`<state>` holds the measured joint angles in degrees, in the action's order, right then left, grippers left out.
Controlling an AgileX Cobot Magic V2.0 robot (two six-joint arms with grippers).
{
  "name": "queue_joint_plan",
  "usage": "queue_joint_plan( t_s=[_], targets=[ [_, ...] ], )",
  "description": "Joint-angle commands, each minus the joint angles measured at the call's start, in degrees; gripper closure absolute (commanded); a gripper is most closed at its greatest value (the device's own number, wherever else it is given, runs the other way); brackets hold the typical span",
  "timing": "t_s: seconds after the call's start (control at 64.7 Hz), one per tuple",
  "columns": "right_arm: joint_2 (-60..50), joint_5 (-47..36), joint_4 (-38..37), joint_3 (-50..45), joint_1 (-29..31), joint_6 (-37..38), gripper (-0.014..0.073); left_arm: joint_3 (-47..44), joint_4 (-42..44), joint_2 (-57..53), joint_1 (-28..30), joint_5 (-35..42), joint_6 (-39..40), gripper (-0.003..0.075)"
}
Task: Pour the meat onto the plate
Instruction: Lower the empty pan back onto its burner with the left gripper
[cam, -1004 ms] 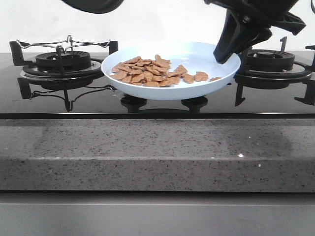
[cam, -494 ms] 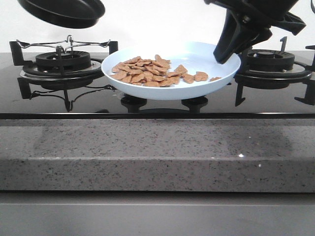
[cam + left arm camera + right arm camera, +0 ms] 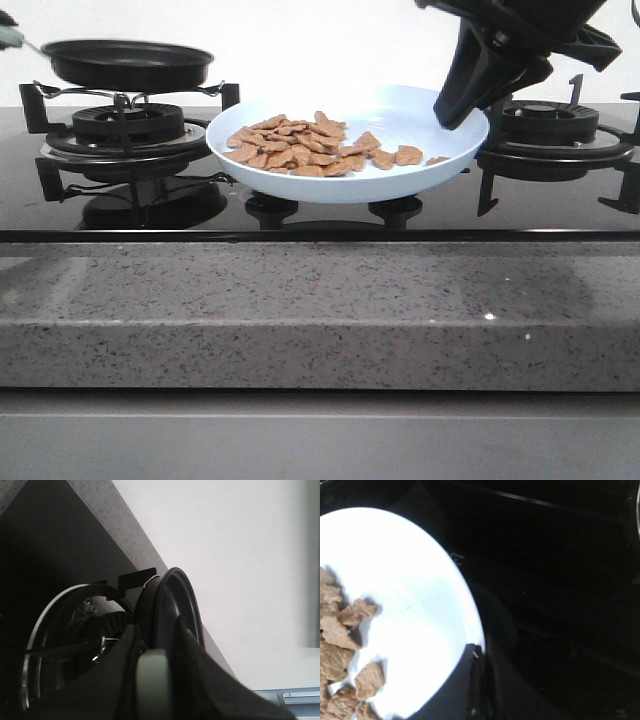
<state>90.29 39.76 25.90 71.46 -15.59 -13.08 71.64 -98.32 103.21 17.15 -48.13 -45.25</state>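
Right gripper (image 3: 462, 108) pinches the rim of the pale blue plate (image 3: 400, 180), one finger inside and one outside, likely to keep it from sliding. All the meat (image 3: 310, 145) lies on the plate, between the two burners. The left gripper (image 3: 152, 690) is closed on the handle of the black frying pan (image 3: 125, 62), holding it level over the left burner (image 3: 120, 125), maybe to set it down.

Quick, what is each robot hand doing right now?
Left gripper: closed on the frying pan handle, pan over the left burner.
Right gripper: jaws closed on the plate rim; meat on it.
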Motion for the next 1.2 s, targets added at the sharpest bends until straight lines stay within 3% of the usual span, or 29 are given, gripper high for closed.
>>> queue_joint_plan(
  t_s=[0.0, 0.139, 0.34, 0.494, 0.865, 1.19],
  targets=[
    [-2.22, -2.46, 1.61, 1.47, 0.01, -0.40, 0.0713, 2.12, -4.71, -2.13, 0.12, -4.22, 0.90, 0.0739],
    [-2.22, -2.46, 1.61, 1.47, 0.01, -0.40, 0.0713, 2.12, -4.50, -1.18, 0.12, -4.51, 0.90, 0.0658],
    [-2.22, -2.46, 1.61, 1.47, 0.01, -0.40, 0.0713, 2.12, -3.78, -0.90, 0.24, -4.64, 0.90, 0.0358],
    [-2.22, -2.46, 1.61, 1.47, 0.01, -0.40, 0.0713, 2.17, -1.40, -0.90, 0.75, -4.75, 0.79, 0.0217],
    [-2.22, -2.46, 1.61, 1.47, 0.01, -0.40, 0.0713, 2.17, 11.18, -7.00, 5.26, -7.76, 1.35, 0.0206],
    [-2.22, -2.46, 1.61, 1.47, 0.01, -0.40, 0.0713, 2.17, 30.07, -20.12, 5.36, -1.99, 6.75, 0.0206]
  ],
)
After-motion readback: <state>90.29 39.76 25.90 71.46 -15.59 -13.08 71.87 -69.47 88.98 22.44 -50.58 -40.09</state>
